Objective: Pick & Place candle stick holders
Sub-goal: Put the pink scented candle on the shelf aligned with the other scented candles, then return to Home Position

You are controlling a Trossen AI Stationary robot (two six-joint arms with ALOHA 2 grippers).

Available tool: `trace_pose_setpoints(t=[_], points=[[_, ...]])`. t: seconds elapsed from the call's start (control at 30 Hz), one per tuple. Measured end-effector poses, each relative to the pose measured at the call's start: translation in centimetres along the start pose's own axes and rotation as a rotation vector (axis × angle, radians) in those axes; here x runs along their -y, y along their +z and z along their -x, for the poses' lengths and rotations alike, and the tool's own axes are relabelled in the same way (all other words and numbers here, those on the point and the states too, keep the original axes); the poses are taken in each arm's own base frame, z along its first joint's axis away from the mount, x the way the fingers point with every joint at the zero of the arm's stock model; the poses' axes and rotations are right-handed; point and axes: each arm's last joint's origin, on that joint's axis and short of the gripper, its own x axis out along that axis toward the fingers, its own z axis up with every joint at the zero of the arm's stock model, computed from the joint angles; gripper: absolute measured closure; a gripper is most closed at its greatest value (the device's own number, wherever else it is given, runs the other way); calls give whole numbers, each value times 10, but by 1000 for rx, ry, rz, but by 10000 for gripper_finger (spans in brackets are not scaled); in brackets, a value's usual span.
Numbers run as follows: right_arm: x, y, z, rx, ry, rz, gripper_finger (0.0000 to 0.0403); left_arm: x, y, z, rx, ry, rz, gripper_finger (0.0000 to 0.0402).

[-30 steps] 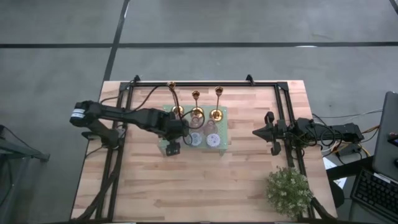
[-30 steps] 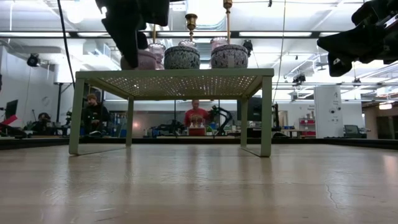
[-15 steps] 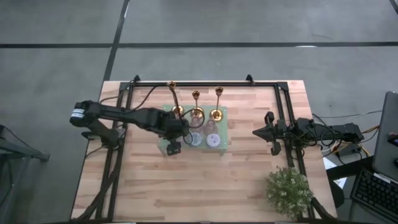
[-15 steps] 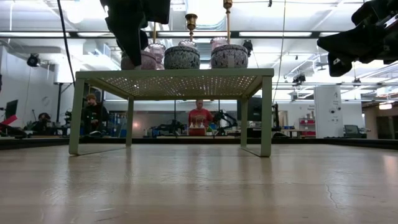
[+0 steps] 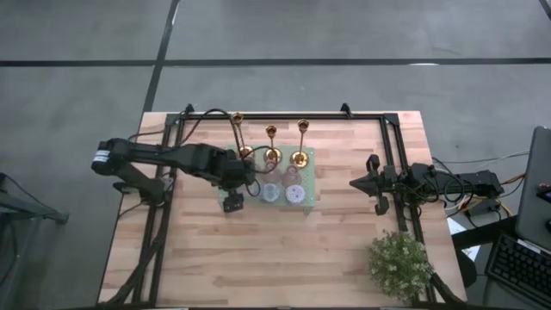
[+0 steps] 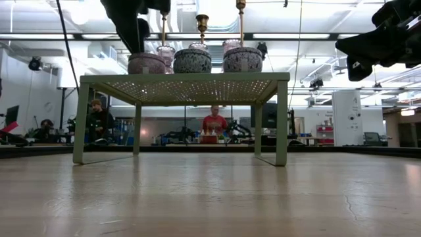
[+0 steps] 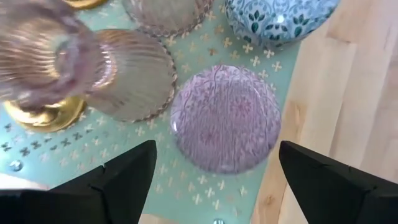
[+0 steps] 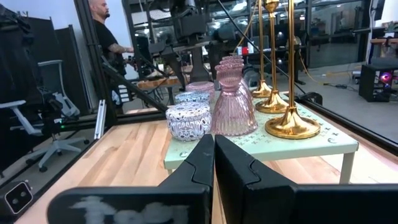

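Observation:
Three gold candle stick holders point(image 5: 272, 145) stand upright on their round bases along the far side of a green perforated stand point(image 5: 309, 200); they also show in the right wrist view point(image 8: 291, 74). In front of them sit squat pieces: a lavender one point(image 7: 225, 118), a blue patterned one point(image 7: 280, 17) and ribbed pink glass point(image 7: 134, 74). My left gripper point(image 7: 217, 149) hangs open above the lavender piece at the stand's near left point(image 5: 244, 179), pointing down and touching nothing. My right gripper point(image 8: 213, 152) is shut and empty, right of the stand point(image 5: 357, 182).
A black rail frame point(image 5: 392, 146) runs around the table. A potted plant point(image 5: 399, 263) stands at the near right corner. A laptop point(image 5: 538, 198) sits off the right edge. People point(image 6: 214, 122) show in the room behind. Bare wood point(image 5: 284, 258) lies before the stand.
My left gripper has gone up and a little toward the table's left edge, away from the lavender piece on the stand's near left. In the low view that piece now shows whole and still on the stand.

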Motion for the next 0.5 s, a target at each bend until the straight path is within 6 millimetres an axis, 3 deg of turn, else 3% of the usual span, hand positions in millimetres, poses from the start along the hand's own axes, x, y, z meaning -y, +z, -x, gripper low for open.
trace_pose_setpoints(t=[0.17, 0.3, 0.5], points=[[0, 0, 0, 0, 0, 0, 394, -5, -10, 20, 31, -11, 44, 60], [0, 0, 0, 0, 0, 0, 394, -6, -34, 34, -11, -14, 123, 60], [0, 0, 0, 0, 0, 0, 394, -5, -77, 30, -51, -10, 230, 60]])
